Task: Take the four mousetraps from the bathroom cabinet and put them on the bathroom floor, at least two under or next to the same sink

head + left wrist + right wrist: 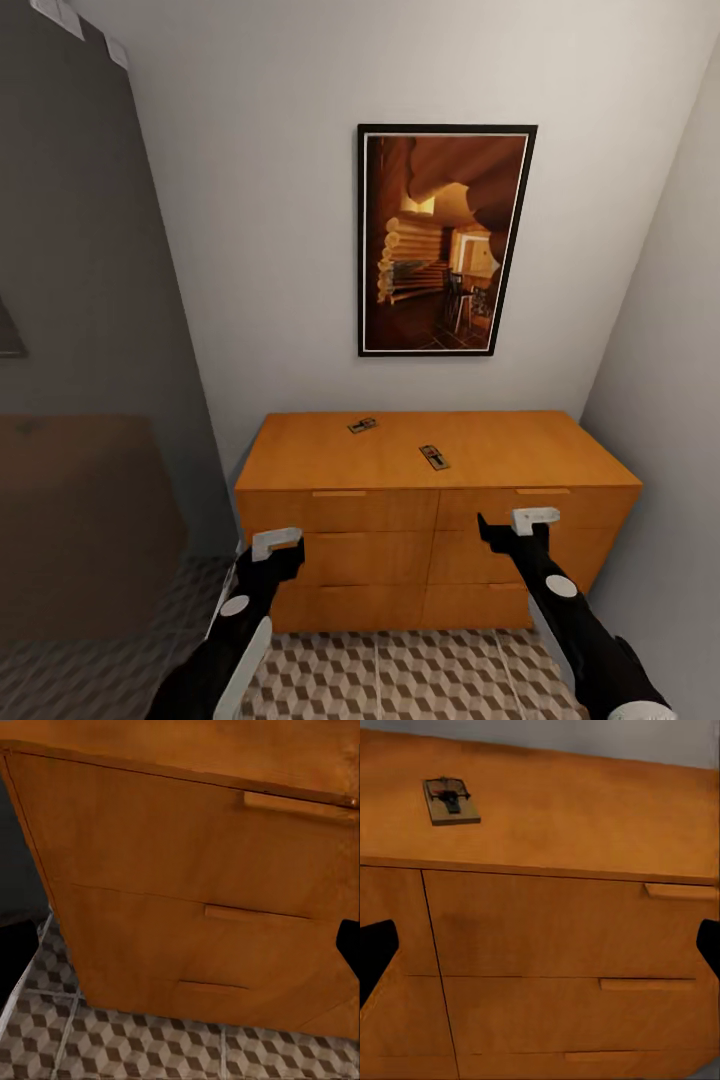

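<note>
Step in hand, as I judge it: the approach. I am parked facing the cabinet (pixel 437 520), both arms raised in front of it, nothing picked up yet.

Left hand (pixel 277 548): it hovers level with the upper drawer fronts, near the cabinet's left corner, carrying nothing. Whether its fingers are spread or pressed together I cannot tell; the head view gives one pale fingertip block and the left wrist view only dark slivers at the frame edges. Below this hand lies the bathroom floor (pixel 400 675), cube-patterned tile.

Mousetraps: two lie flat on the cabinet top. The far trap (pixel 362 425) sits above and beyond the left hand, off toward the right hand. The near trap (pixel 434 457) lies between the two hands, closer to the right one, above and beyond it, not far back from the front edge. The right wrist view shows it near the upper-left corner.

Right hand (pixel 520 528): held in front of the right upper drawer, just below the cabinet's top edge, empty. Fingers appear spread, since dark tips sit at opposite edges of its wrist view.

Next move, my estimate: lift the right hand above the top edge, reach forward and inward over the near trap, then descend flat onto it. The board is thin, so the pinch must catch its edges.

Hard to make out: only two of four traps are visible; the others may be in the drawers. Trap mechanism detail is blurred in the head view.
</note>
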{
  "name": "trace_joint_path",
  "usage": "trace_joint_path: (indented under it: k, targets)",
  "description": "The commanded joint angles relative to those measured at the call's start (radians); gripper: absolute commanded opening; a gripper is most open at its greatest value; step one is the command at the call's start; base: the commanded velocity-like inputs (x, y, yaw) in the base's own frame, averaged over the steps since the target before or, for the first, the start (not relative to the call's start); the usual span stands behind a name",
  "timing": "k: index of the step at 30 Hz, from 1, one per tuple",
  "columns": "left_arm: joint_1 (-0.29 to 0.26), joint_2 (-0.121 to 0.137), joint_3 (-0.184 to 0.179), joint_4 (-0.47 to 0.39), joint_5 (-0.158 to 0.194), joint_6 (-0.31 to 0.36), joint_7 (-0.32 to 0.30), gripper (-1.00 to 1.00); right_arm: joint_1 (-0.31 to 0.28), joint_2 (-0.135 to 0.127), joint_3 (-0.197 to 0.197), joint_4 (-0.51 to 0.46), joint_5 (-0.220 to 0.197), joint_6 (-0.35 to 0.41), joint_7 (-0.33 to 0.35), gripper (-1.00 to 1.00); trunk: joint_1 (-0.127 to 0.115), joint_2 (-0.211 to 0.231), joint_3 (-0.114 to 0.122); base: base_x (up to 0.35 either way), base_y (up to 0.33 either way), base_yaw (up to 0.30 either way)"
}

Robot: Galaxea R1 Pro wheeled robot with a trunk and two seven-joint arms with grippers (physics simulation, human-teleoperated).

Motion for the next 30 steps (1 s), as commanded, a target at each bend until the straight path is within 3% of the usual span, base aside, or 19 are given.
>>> trace_joint_path:
  k: [1, 7, 10, 14, 16, 19, 21, 25, 30]
  targets:
    - [-0.001, -0.002, -0.002, -0.046, 0.004, 0.03, 0.01, 1.0, -0.001, 0.0, 0.0, -0.027, 0.0, 0.012, -0.001, 1.0, 0.001, -0.002, -0.003, 0.0, 0.0, 0.0]
    - [-0.011, -0.024, -0.003, -0.29, -0.008, 0.168, 0.015, 1.0, -0.001, 0.0, 0.001, -0.211, -0.03, 0.064, -0.002, 1.0, 0.001, -0.002, -0.003, 0.0, 0.0, 0.0]
    - [-0.022, -0.033, -0.003, -0.402, -0.01, 0.241, 0.014, 1.0, -0.002, 0.0, 0.002, -0.304, -0.081, 0.116, -0.002, 1.0, 0.001, -0.002, -0.003, 0.0, 0.0, 0.0]
    - [-0.043, -0.049, -0.003, -0.465, -0.011, 0.311, 0.014, 1.0, -0.005, 0.0, 0.003, -0.379, -0.135, 0.204, -0.001, 1.0, 0.001, -0.002, -0.003, 0.0, 0.0, 0.0]
    - [-0.076, -0.07, -0.003, -0.482, -0.012, 0.356, 0.014, 1.0, -0.012, 0.0, 0.003, -0.415, -0.159, 0.267, 0.0, 1.0, 0.001, -0.002, -0.003, 0.0, 0.0, 0.0]
    - [-0.114, -0.096, -0.003, -0.474, -0.013, 0.394, 0.015, 1.0, -0.039, 0.0, 0.003, -0.432, -0.172, 0.318, -0.002, 1.0, 0.001, -0.002, -0.003, 0.0, 0.0, 0.0]
    - [-0.137, -0.098, -0.003, -0.457, -0.014, 0.417, 0.017, 1.0, -0.063, 0.0, 0.003, -0.434, -0.179, 0.354, -0.002, 1.0, 0.001, -0.002, -0.003, 0.0, 0.0, 0.0]
    - [-0.209, -0.098, -0.003, -0.341, -0.019, 0.477, 0.032, 1.0, -0.13, -0.001, 0.003, -0.375, -0.185, 0.47, 0.0, 1.0, 0.001, -0.002, -0.003, 0.0, 0.0, 0.0]
    - [-0.259, -0.098, -0.003, -0.207, -0.024, 0.503, 0.078, 1.0, -0.18, -0.001, 0.003, -0.308, -0.186, 0.512, 0.001, 1.0, 0.001, -0.002, -0.003, 0.0, 0.0, 0.0]
